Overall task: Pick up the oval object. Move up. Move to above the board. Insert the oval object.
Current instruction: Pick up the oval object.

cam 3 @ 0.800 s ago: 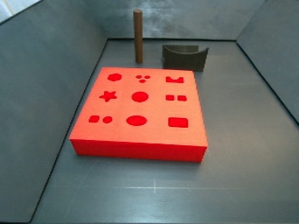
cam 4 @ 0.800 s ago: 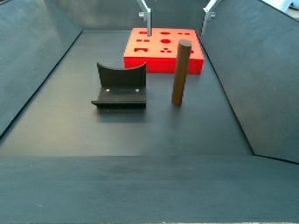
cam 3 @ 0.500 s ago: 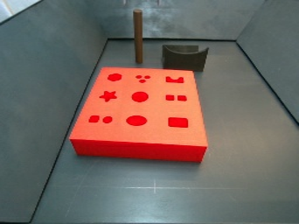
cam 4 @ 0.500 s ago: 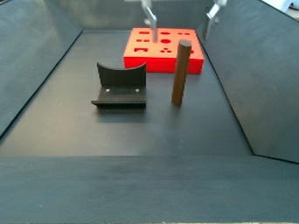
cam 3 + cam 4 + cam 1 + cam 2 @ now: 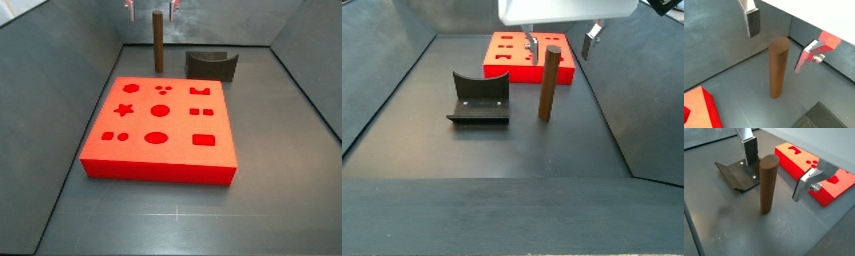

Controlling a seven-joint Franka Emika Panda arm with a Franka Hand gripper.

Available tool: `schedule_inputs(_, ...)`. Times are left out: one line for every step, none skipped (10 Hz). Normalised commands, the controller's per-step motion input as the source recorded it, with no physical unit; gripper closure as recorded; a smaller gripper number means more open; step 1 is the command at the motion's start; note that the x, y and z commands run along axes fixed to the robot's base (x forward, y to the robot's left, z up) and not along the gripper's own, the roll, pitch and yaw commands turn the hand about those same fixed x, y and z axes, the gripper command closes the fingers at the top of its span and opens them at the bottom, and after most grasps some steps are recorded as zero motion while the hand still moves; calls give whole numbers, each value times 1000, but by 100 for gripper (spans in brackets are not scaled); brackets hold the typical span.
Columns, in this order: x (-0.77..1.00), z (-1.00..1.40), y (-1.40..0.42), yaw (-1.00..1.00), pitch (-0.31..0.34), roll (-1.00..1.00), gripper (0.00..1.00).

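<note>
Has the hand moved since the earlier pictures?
Yes. The hand has come down toward the brown peg, now straddling its top, open; the red board stayed put.

No words, numbers, labels or brand marks can be read in any of the pictures. The red board (image 5: pixel 159 128) has only shaped holes in its top, such as a star, circles and squares, and no writing. The brown oval object (image 5: pixel 767 184) is plain, and so is the dark fixture (image 5: pixel 480 97). The hand (image 5: pixel 781 35) sits above and around the top of the oval object with its silver fingers (image 5: pixel 753 23) spread apart, not touching it, and nothing is printed on them. The grey floor and walls carry no signs.
</note>
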Motion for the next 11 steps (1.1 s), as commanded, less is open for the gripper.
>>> schedule_inputs(0, -209, 0, 0, -1, 0, 0)
schedule_inputs(0, 0, 0, 0, 0, 0, 100)
schedule_inputs(0, 0, 0, 0, 0, 6, 100)
schedule_inputs(0, 0, 0, 0, 0, 13, 100)
schedule_inputs(0, 0, 0, 6, 0, 0, 100)
schedule_inputs(0, 0, 0, 9, 0, 1, 100)
schedule_inputs(0, 0, 0, 9, 0, 4, 100)
schedule_inputs(0, 0, 0, 20, 0, 3, 100)
schedule_inputs(0, 0, 0, 31, 0, 3, 100)
schedule_inputs(0, 0, 0, 20, 0, 11, 100)
schedule_inputs(0, 0, 0, 17, 0, 13, 100)
